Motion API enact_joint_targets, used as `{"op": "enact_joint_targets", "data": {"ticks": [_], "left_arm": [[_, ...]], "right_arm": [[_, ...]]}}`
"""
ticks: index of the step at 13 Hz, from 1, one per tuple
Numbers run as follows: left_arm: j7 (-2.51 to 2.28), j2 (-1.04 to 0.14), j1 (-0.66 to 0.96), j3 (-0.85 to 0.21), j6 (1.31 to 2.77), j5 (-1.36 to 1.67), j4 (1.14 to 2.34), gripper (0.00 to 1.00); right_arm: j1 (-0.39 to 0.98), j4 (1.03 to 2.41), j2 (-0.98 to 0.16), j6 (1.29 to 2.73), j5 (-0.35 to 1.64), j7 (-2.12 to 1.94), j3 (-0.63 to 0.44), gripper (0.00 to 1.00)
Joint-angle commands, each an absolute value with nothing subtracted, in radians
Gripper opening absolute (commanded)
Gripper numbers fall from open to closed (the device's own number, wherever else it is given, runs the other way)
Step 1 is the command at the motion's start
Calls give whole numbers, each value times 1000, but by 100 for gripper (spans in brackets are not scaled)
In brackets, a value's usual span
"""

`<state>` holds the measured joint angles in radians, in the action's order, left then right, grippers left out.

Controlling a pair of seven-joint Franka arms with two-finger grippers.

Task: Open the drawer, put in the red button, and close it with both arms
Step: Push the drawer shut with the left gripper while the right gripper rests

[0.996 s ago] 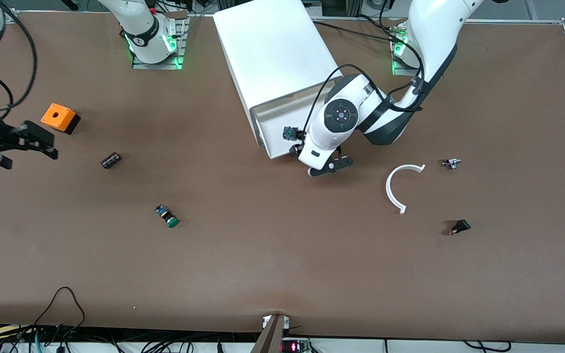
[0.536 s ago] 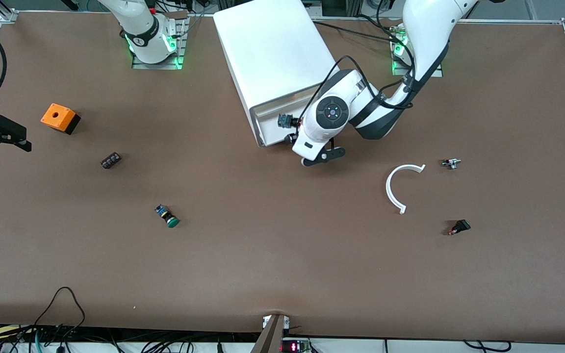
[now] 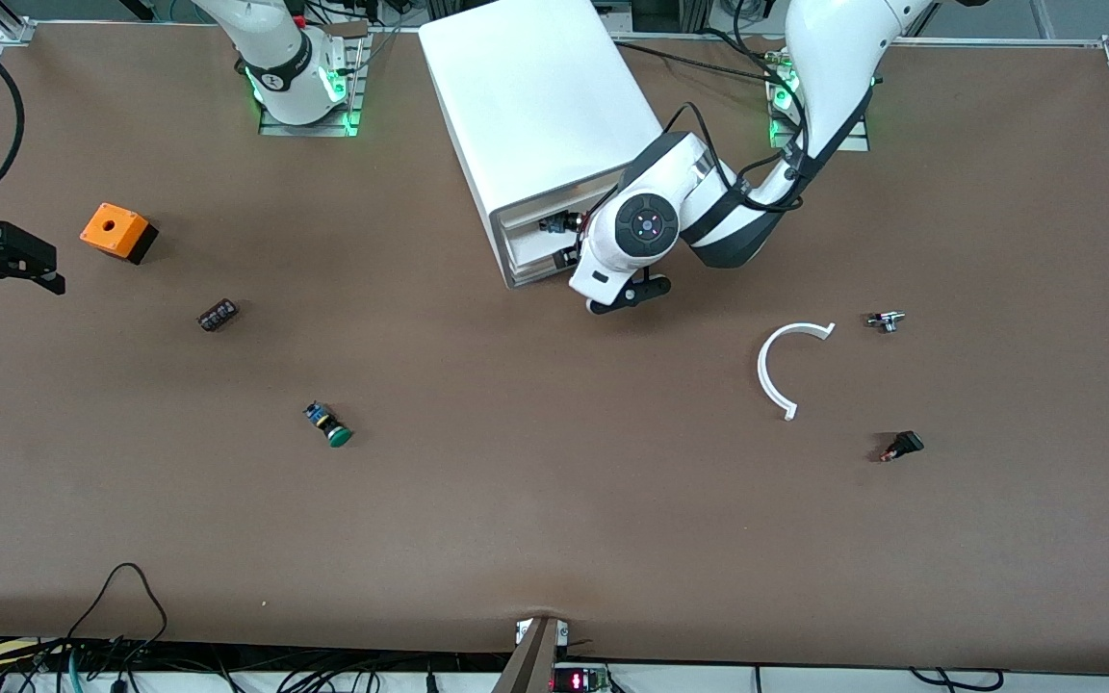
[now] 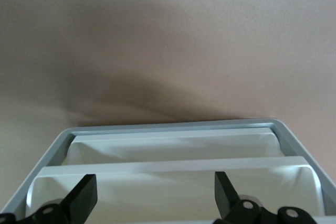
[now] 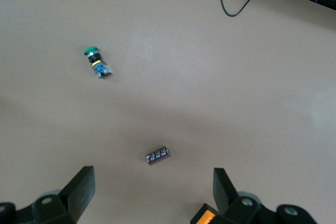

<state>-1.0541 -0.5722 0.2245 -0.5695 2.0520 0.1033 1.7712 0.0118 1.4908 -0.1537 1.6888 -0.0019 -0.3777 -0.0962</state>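
Observation:
The white cabinet (image 3: 535, 106) stands at the robots' side of the table, between the two bases. Its middle drawer (image 3: 528, 243) sits nearly flush with the front. My left gripper (image 3: 562, 241) is open and empty, right against the drawer fronts. In the left wrist view the left gripper (image 4: 155, 190) has its fingers spread on either side of a white drawer front (image 4: 173, 179). The red button is hidden. My right gripper (image 3: 25, 265) is open and empty, up over the right arm's end of the table, and it shows open in the right wrist view (image 5: 152, 187).
An orange box (image 3: 118, 232), a dark cylinder part (image 3: 218, 315) and a green button (image 3: 328, 424) lie toward the right arm's end. A white curved piece (image 3: 818, 331), a small metal part (image 3: 887, 320) and a small black part (image 3: 903, 446) lie toward the left arm's end.
My left gripper has moved in toward the cabinet and the pulled-out drawer has slid in with it. My right gripper has drawn back toward the right arm's end of the table.

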Motion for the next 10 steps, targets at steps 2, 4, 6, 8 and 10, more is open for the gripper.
{"op": "enact_joint_targets", "data": {"ticks": [2,4,6,8,10], "left_arm": [[-1042,-569,229,-575,2011,133,1778,99],[-1042,-569,238,-575,2011,138,1778,99],[-1042,-571,241,-575,2011,138,1778,99],[-1042,-580,255,-575,2011,138,1776,99],[-1042,-594,262,-575,2011,138,1772,99]], "right_arm": [[5,1500,-143,1660,-12,-380,-100,100],[2,1500,-140,1646,-15,-387,-101,100],[-2,1500,-138,1644,-12,-373,-104,100],[-2,1502,-135,1637,-18,-394,-112,100],[2,1502,-133,1623,-21,-454,-109,100]]}}
